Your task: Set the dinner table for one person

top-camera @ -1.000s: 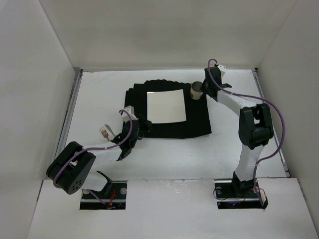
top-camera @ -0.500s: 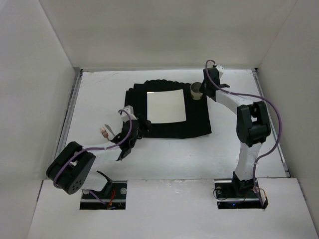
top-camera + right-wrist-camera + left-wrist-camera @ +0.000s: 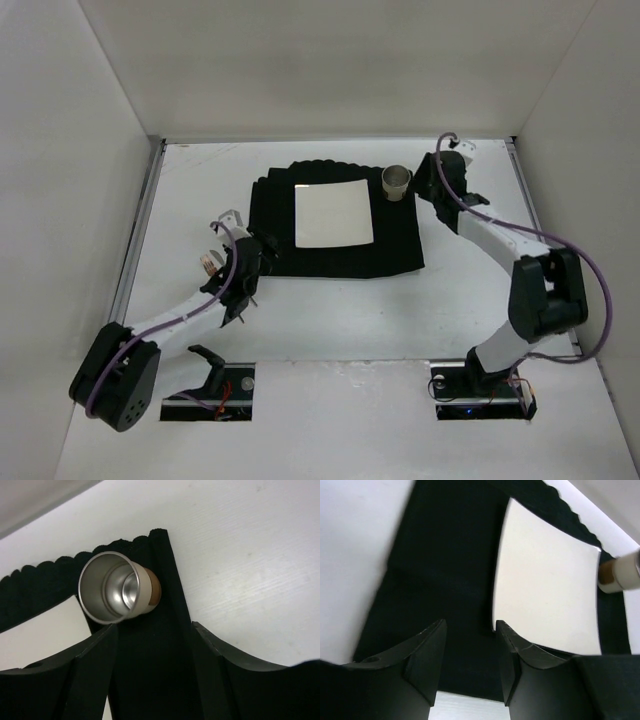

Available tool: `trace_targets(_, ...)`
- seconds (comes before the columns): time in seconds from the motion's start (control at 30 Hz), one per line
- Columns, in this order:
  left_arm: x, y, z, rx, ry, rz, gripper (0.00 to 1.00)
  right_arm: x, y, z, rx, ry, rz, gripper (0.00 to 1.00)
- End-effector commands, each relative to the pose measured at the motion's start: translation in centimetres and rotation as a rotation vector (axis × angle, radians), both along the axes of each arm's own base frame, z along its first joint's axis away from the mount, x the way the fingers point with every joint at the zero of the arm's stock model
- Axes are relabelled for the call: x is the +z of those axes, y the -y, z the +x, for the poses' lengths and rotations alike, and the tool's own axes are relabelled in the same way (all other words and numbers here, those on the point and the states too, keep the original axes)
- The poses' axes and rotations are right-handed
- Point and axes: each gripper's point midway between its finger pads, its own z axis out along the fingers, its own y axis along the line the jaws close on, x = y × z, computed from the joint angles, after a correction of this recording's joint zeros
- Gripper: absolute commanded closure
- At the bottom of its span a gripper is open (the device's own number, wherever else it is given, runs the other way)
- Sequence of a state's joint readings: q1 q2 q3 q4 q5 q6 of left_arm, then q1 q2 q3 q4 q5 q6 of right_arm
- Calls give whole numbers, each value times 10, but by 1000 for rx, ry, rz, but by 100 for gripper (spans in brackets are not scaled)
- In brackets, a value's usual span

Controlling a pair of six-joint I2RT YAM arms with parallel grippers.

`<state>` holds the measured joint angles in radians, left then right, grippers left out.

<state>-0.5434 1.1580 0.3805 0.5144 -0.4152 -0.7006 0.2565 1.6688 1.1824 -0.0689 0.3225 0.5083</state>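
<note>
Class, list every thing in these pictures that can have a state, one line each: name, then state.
mat, spread flat on the dinner table
plate, lying flat on the mat, empty
cup, upright on the mat, mouth up, empty, not gripped
left hand, open, holding nothing
right hand, open, holding nothing

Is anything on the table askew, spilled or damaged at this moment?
Nothing stands out much. The metal cup stands upright and empty on the far right corner of the black mat, close to its edge. The square white plate lies flat on the mat. No spill shows.
</note>
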Motion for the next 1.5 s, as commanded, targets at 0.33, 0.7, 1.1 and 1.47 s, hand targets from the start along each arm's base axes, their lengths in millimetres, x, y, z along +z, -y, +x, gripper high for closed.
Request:
trace_targets(0.33,-40,-94,-76,263,-375,148,80,-3,-122,-121,309,135,202,87)
trace_targets(0.7,-63,-79,-72,247,-489,221,73,-16,-136,-155,415,146,213,78)
trace_targets(1.1,-84,-85,-72,275,-554,294,86,-14,-140,-159,454,153,241,74)
trace_targets(1.47,-8,-91,-78,276,-418,315,98,-10,-119,-153,391,175,247,49)
